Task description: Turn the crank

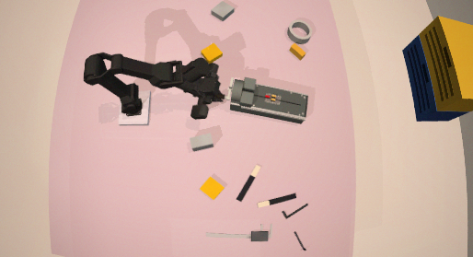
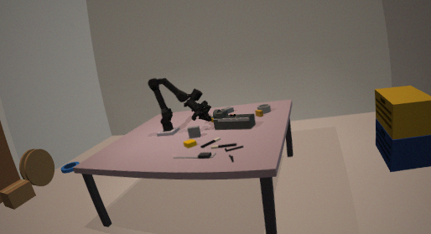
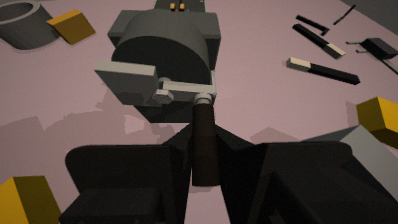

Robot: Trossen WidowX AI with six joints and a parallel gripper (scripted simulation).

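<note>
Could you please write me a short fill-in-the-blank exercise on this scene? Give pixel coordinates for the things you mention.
The tool (image 1: 223, 98) (image 2: 211, 119) (image 3: 201, 127) is closed on the crank's dark ____.
The slide's pointer (image 1: 267, 97) is coloured ____.
The two stacked crates beyond the table are yellow above and ____ below.
In the top view, the grey ring (image 1: 290, 35) (image 2: 264, 111) (image 3: 7, 31) lies nearest a small ____ block.

Missing words: handle; red; blue; yellow

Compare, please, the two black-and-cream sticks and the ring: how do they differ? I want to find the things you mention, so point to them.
The sticks (image 1: 246, 187) (image 2: 225, 146) (image 3: 327, 72) are long and straight; the ring (image 1: 290, 32) (image 2: 264, 110) (image 3: 11, 31) is round and hollow. The sticks are black and cream, the ring plain grey. All rest on the table (image 1: 138, 174) (image 2: 138, 158).
</note>
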